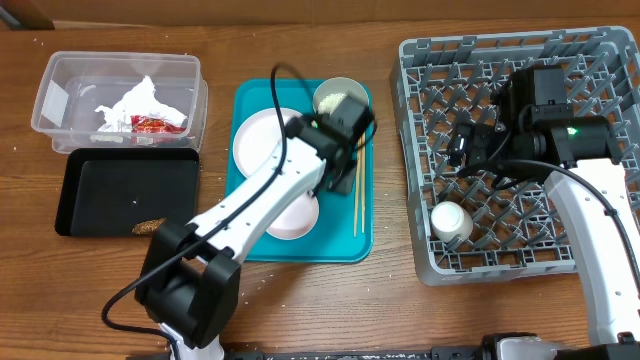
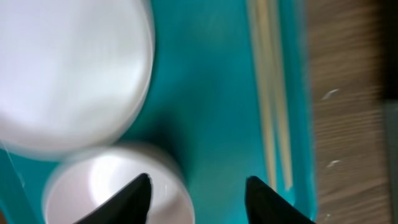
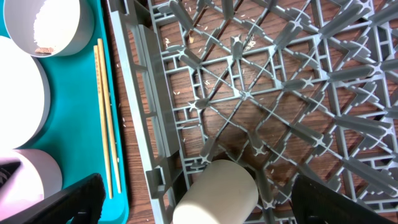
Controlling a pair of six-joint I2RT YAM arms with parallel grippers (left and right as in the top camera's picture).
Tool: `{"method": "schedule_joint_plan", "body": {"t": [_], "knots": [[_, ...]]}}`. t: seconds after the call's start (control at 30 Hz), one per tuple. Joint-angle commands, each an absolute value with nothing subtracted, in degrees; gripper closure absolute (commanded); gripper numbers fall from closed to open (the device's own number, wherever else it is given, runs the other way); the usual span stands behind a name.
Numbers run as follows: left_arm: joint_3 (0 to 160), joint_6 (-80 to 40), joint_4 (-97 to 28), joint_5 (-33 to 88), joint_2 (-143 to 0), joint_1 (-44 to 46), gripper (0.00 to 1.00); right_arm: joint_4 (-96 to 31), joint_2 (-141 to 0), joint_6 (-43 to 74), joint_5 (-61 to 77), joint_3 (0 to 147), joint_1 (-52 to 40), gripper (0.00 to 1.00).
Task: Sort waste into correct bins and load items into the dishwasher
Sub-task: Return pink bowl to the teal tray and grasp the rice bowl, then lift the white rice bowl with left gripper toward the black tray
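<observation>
On the teal tray (image 1: 350, 245) lie a white plate (image 1: 260, 140), a second white round dish (image 1: 295, 220), a pale bowl (image 1: 338, 95) holding rice grains (image 3: 46, 25), and wooden chopsticks (image 1: 358, 195). My left gripper (image 1: 330, 170) hangs over this tray, open and empty (image 2: 199, 186). Its left finger is over the rim of the second dish (image 2: 93, 193), and the chopsticks (image 2: 273, 99) lie to its right. My right gripper (image 1: 462, 150) is open above the grey dish rack (image 1: 600, 60). A white cup (image 3: 227, 186) lies on its side in the rack, below and between the fingers (image 3: 198, 183).
A clear tub (image 1: 60, 75) at the back left holds crumpled white paper (image 1: 130, 100) and a red-and-white wrapper (image 1: 155, 124). A black tray (image 1: 100, 185) in front of it holds a brown lump (image 1: 148, 227). Bare wood lies between the teal tray and the rack.
</observation>
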State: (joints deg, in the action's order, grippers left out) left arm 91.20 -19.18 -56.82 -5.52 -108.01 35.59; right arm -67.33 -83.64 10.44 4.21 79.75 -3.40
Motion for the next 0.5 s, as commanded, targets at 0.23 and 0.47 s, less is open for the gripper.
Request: {"method": "schedule_joint_plan", "body": {"t": [0.23,0.47], "knots": [[95.8,16.9,-37.9,-4.4,-113.6,32.6,0.4,-67.7,-82.1,10.0,3.9,80.0,-3.1,0.02],[95.8,32.9,-33.7,-3.7,-121.6,32.4,0.41,-67.6,-82.1,10.0,3.9,80.0,-3.1,0.02]]}}
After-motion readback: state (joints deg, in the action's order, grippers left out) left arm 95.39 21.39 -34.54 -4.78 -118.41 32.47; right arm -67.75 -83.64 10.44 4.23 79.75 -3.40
